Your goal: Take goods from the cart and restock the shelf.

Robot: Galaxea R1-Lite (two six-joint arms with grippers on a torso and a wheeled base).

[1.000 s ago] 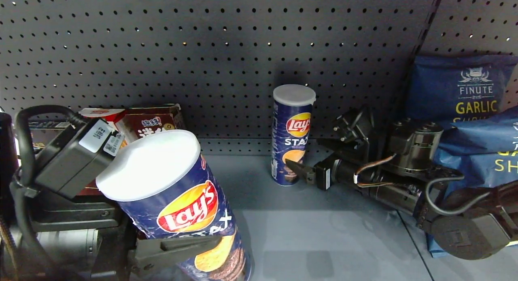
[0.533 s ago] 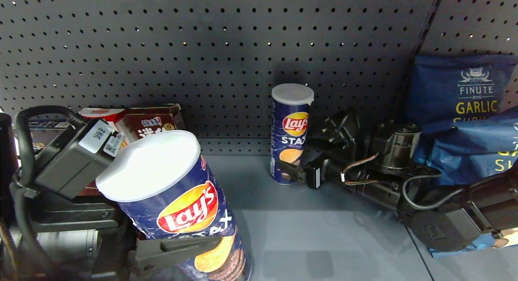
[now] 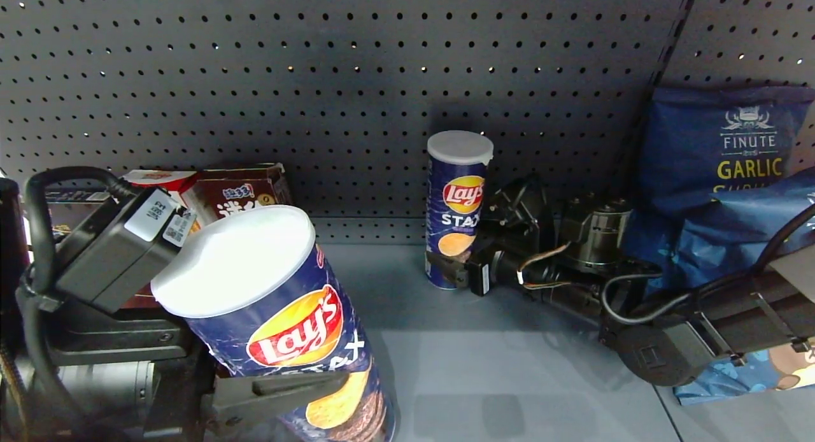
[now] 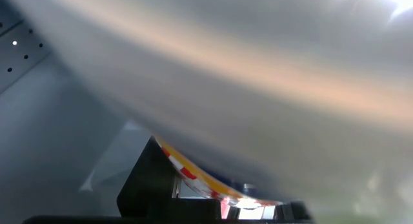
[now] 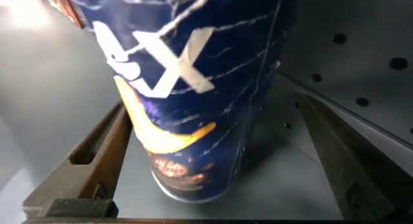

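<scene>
The left jaws are clamped on the lower body of the near chip can (image 3: pixel 267 302). It is tilted over the front left corner of the shelf (image 3: pixel 509 365), white lid up. The far chip can (image 3: pixel 458 200) stands upright close to the shelf's back edge, about midway along, just in front of the pegboard wall (image 3: pixel 318 79). The right jaws are spread around its base, one finger (image 5: pixel 90 166) on each side. The finger toward the pegboard is clear of the can and the other is just beside it. Brown snack boxes (image 3: pixel 235 193) lie at the back left corner. Blue garlic snack bags (image 3: pixel 732 149) are toward the right edge.
</scene>
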